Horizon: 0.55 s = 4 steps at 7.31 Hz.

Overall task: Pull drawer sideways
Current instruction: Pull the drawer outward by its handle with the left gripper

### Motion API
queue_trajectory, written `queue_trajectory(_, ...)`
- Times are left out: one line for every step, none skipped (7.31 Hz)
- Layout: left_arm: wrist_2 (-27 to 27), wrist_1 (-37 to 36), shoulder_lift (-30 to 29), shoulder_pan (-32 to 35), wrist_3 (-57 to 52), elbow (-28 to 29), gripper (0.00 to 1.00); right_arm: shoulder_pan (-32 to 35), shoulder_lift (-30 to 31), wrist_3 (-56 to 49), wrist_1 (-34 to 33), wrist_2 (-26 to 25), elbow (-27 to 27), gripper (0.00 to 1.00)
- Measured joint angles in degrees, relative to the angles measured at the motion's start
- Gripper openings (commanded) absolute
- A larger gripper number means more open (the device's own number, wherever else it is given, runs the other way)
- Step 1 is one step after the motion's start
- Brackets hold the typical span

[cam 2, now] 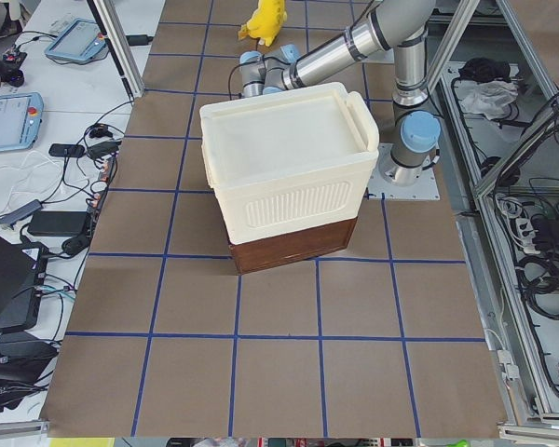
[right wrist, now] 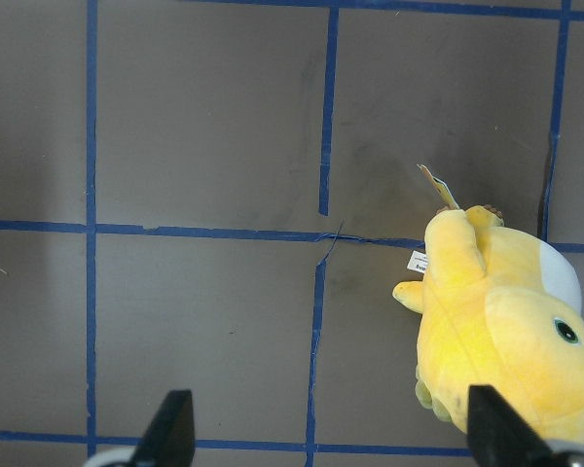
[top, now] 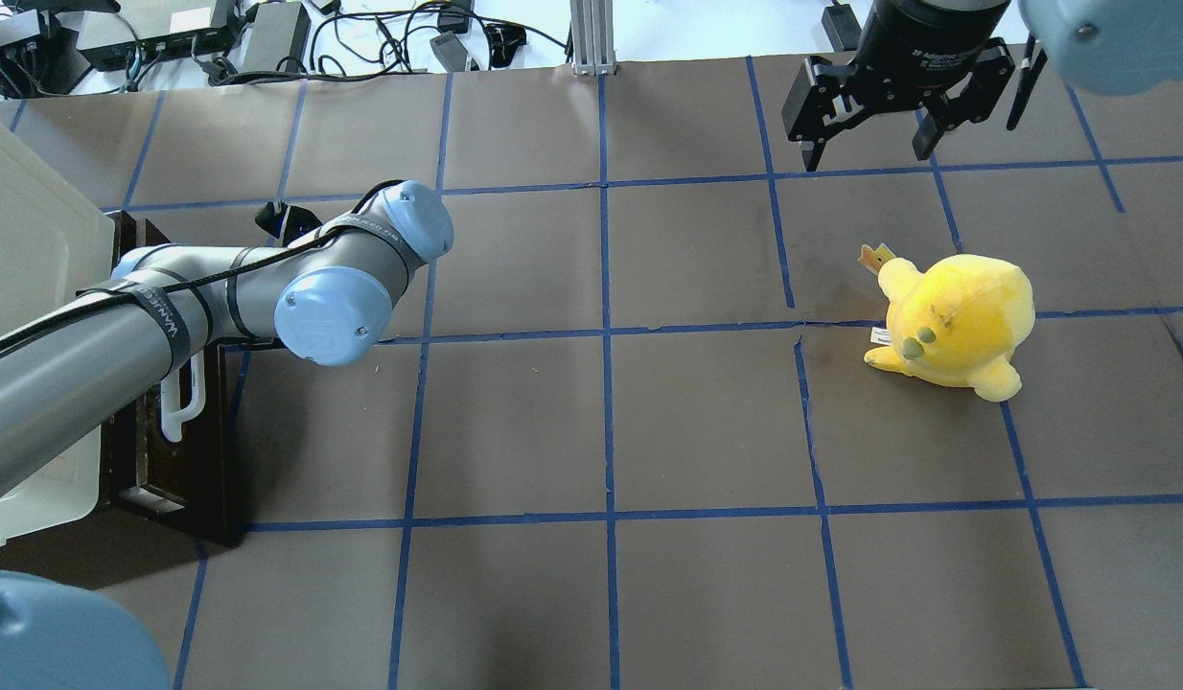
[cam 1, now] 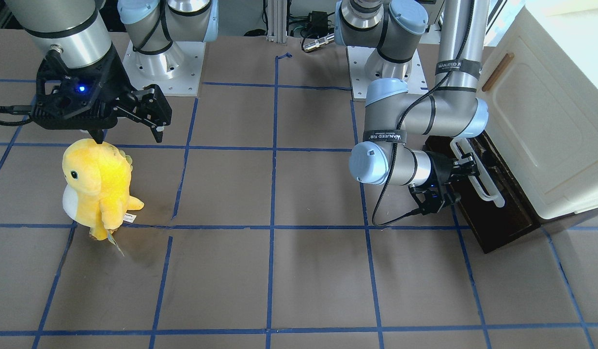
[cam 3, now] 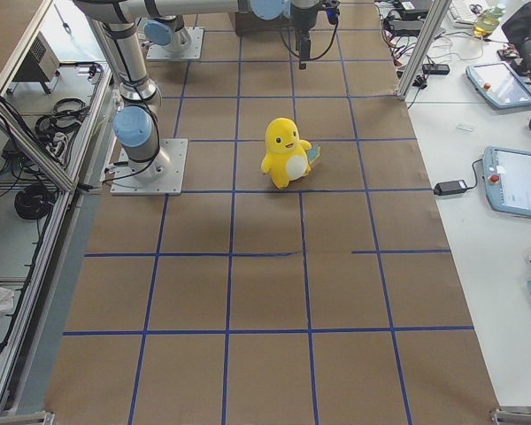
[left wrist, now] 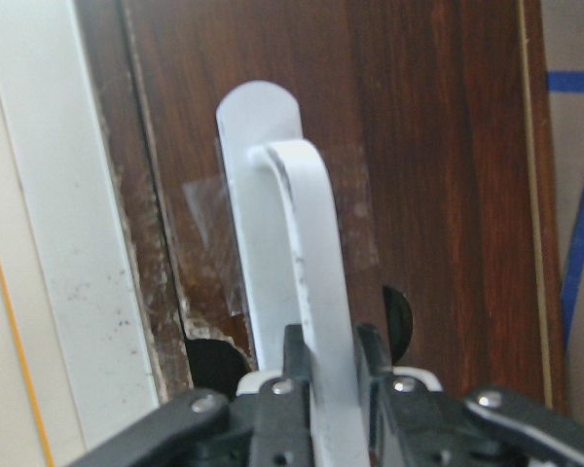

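Note:
The dark brown drawer sits at the bottom of the cream-white cabinet, and its front stands a little out from the body. Its long white bar handle runs along the front. My left gripper is shut on this handle. The left wrist view shows both fingers pressed on the bar in front of the drawer. In the overhead view the drawer shows but the arm hides the left gripper. My right gripper is open and empty, high above the table, and also shows in the overhead view.
A yellow plush toy stands on the brown table under and beside the right gripper, and shows in the right wrist view. Blue tape lines grid the table. The arm bases stand at the robot's side.

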State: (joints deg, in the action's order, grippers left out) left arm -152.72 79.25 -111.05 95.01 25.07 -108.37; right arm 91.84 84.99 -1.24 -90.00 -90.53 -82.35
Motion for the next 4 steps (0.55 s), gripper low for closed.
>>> queue_trajectory(0.0, 0.0, -0.1, 0.2, 0.0, 0.1, 0.23, 0.0, 0.0, 0.0, 0.0, 0.0, 0.0, 1.0)
queue_trajectory(0.2, 0.1, -0.3, 0.5, 0.0, 0.1, 0.23, 0.0, 0.0, 0.0, 0.0, 0.0, 0.0, 1.0)
queue_trajectory(0.9, 0.1, -0.4, 0.7, 0.0, 0.1, 0.23, 0.0, 0.0, 0.0, 0.0, 0.0, 0.0, 1.0)
queue_trajectory(1.9, 0.1, -0.4, 0.8, 0.0, 0.1, 0.23, 0.0, 0.0, 0.0, 0.0, 0.0, 0.0, 1.0)
